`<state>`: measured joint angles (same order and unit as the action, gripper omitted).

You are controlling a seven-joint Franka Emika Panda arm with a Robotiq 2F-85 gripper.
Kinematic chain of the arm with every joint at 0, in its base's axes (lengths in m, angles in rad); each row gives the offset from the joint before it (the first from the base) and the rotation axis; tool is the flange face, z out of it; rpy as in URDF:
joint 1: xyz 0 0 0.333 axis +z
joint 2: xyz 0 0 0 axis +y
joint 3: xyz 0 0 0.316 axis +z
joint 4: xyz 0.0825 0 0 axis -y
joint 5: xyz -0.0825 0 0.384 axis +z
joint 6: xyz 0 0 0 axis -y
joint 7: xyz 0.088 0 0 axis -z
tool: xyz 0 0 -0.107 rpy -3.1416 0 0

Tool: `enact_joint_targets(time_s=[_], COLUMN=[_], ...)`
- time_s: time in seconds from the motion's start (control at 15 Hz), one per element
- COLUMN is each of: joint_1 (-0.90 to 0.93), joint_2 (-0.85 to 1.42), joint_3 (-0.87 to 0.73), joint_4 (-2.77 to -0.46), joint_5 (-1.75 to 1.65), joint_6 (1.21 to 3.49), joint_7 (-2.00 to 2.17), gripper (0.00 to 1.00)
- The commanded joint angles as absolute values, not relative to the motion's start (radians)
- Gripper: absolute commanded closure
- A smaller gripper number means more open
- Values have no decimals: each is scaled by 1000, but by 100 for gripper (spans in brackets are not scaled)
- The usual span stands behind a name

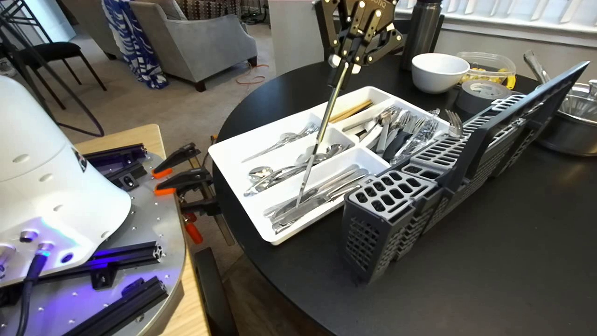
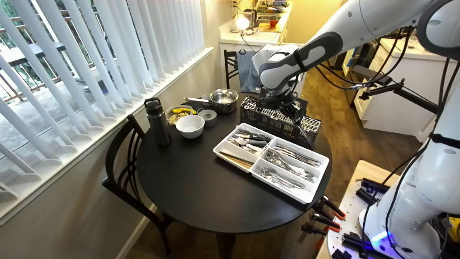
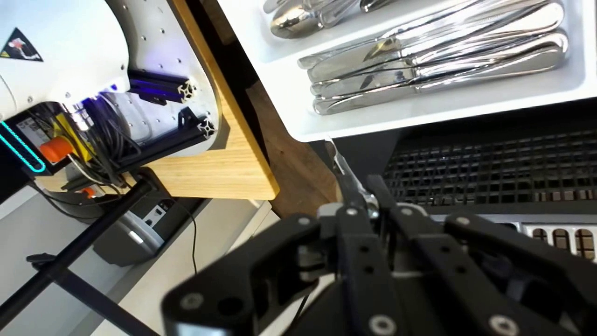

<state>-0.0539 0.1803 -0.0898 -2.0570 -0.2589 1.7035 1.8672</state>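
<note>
1. Blinds (image 2: pixel 176 39), cropped at top and left; we also see part of a grey armchair (image 1: pixel 210 46) on carpet (image 1: pixel 191 112).
2. Robot arm (image 2: pixel 354 21), running out of frame in an exterior view.
3. Round black table (image 1: pixel 475 261), cut off in an exterior view.
4. White cutlery tray (image 1: pixel 240 154), one edge masked by the dark basket (image 1: pixel 366 242) just beside it.
5. Gripper (image 3: pixel 363 193), its jaws narrowed around a knife (image 1: pixel 320 135).
6. Knife, slanting downward near tray and basket; we find its grasped end hidden and cannot tell whether its tip touches anything.

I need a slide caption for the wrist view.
Gripper clamping a slim metal utensil near a white tray of knives, dark lattice basket alongside.
</note>
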Motion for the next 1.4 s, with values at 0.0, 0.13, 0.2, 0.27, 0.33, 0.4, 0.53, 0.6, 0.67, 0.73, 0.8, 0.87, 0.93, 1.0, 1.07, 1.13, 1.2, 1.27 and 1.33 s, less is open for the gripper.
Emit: enact_joint_targets(time_s=[0.0,0.13,0.2,0.27,0.33,0.4,0.53,0.6,0.67,0.73,0.8,0.87,0.93,1.0,1.07,1.13,1.2,1.27,1.33], joint_1=[-52,-55,-56,-57,-56,-57,-56,-55,-55,-54,-52,-51,-49,-47,-46,-45,-43,-42,-42], joint_2=[200,215,220,231,245,262,293,310,325,338,349,359,366,373,378,380,380,380,377], joint_3=[-100,-104,-106,-109,-112,-115,-121,-124,-126,-127,-128,-128,-129,-129,-129,-129,-129,-129,-128], joint_4=[-2021,-2012,-2015,-2013,-2008,-2004,-2002,-2001,-2000,-1999,-1999,-1998,-1996,-1992,-1989,-1989,-1988,-1988,-1989], joint_5=[-191,-164,-157,-153,-153,-150,-159,-160,-157,-156,-157,-157,-158,-163,-163,-163,-164,-164,-164], joint_6=[1634,1627,1636,1644,1649,1653,1665,1671,1673,1677,1679,1682,1681,1680,1679,1680,1682,1684,1687], joint_7=[1892,1888,1875,1874,1881,1879,1874,1874,1870,1867,1865,1862,1865,1863,1858,1857,1859,1857,1855], gripper=[98,98,98,98,98,98,98,98,98,98,98,98,98,66,64,60,53,47,41])
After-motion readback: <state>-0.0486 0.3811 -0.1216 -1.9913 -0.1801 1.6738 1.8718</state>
